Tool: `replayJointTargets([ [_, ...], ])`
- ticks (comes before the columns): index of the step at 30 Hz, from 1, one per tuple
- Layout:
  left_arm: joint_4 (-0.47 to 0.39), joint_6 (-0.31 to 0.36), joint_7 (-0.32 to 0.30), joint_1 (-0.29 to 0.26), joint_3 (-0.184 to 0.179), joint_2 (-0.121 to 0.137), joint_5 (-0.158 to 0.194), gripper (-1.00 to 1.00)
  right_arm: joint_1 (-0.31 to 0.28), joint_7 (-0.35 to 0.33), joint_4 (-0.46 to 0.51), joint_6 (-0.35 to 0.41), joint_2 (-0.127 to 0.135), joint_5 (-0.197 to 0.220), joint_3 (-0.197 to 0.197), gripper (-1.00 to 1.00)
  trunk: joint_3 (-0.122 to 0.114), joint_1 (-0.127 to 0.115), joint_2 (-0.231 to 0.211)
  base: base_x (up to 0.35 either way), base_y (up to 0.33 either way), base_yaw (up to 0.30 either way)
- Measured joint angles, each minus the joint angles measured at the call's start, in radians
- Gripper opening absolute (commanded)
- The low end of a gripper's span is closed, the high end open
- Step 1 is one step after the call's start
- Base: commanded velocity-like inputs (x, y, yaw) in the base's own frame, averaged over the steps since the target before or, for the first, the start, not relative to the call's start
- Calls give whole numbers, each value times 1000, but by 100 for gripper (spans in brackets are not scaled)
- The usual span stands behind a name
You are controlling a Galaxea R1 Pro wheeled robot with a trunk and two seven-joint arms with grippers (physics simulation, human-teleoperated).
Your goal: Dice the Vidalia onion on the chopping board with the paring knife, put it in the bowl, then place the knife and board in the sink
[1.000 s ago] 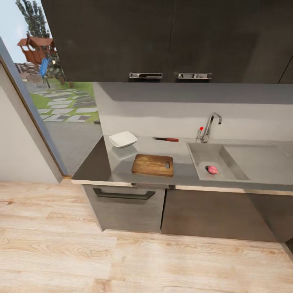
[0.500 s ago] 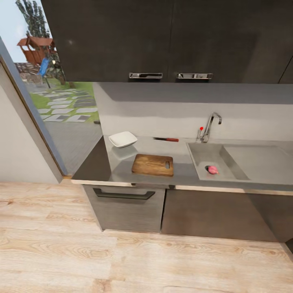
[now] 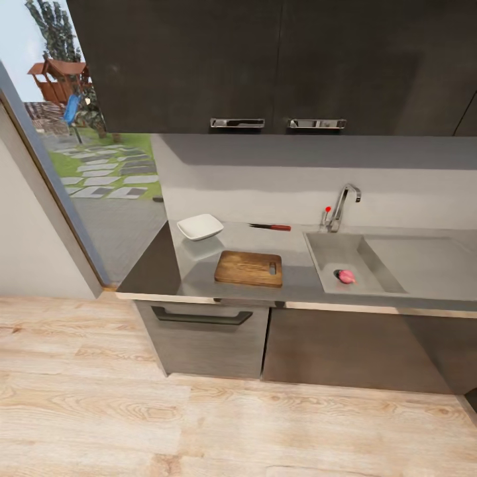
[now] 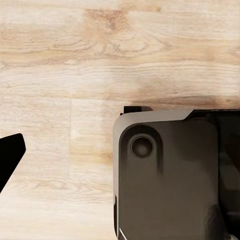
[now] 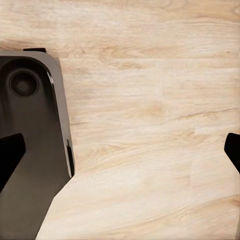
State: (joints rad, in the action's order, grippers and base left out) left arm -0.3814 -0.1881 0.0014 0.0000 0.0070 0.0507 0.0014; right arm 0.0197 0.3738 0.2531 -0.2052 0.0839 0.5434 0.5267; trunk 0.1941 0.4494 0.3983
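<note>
In the head view the pinkish Vidalia onion (image 3: 346, 276) lies in the basin of the grey sink (image 3: 331, 248), below the chrome tap (image 3: 342, 205). Left of the sink, the brown chopping board (image 3: 246, 267) lies flat on the countertop (image 3: 298, 283), its handle slot toward the sink. The red-handled paring knife (image 3: 270, 227) rests behind the board near the wall. The white bowl (image 3: 199, 226) stands at the counter's left end. My left gripper (image 4: 120, 157) and right gripper (image 5: 120, 152) hang over the wood floor, far from the counter, jaws wide apart and empty.
Dark wall cabinets (image 3: 265, 66) overhang the counter. Grey base units (image 3: 202, 331) stand beneath it. A tall glass door (image 3: 86, 165) is at the left. Pale wood floor (image 3: 199, 424) separates me from the counter. My own dark base (image 4: 165, 175) shows under both wrists.
</note>
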Motion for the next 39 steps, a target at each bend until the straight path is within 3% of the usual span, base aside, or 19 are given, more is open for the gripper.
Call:
replayJointTargets([
  [15,0,0,0,0,0,0,0,100,0,0,-3,0,-4,0,0,100,0,0,0,0,0,0],
  [17,0,0,0,0,0,0,0,100,0,0,-4,0,-12,-1,0,100,0,0,0,0,0,0],
  [21,0,0,0,0,0,0,0,100,0,0,-9,0,-67,2,-3,100,0,0,0,0,0,0],
  [22,0,0,0,0,0,0,0,100,0,-1,-73,2,-80,2,-8,100,0,0,0,0,0,0],
  [27,0,0,-1,0,0,0,0,100,0,-2,-139,1,-81,-45,-19,100,0,0,0,0,0,0],
  [29,0,0,0,0,0,0,0,100,0,-2,-150,1,-83,-84,-46,100,0,0,0,0,0,0],
  [31,0,0,0,0,0,0,0,100,0,-2,-157,1,-83,-137,-101,100,0,0,0,0,0,0],
  [33,0,0,0,0,0,0,0,100,0,-2,-161,1,-84,-207,-186,100,0,0,0,0,0,0],
  [36,0,0,0,0,0,0,0,100,0,-1,-163,0,-86,-344,-345,100,0,0,0,0,0,0],
  [39,0,0,0,0,0,0,0,100,0,-1,-163,0,-88,-434,-444,100,0,0,0,0,0,0],
])
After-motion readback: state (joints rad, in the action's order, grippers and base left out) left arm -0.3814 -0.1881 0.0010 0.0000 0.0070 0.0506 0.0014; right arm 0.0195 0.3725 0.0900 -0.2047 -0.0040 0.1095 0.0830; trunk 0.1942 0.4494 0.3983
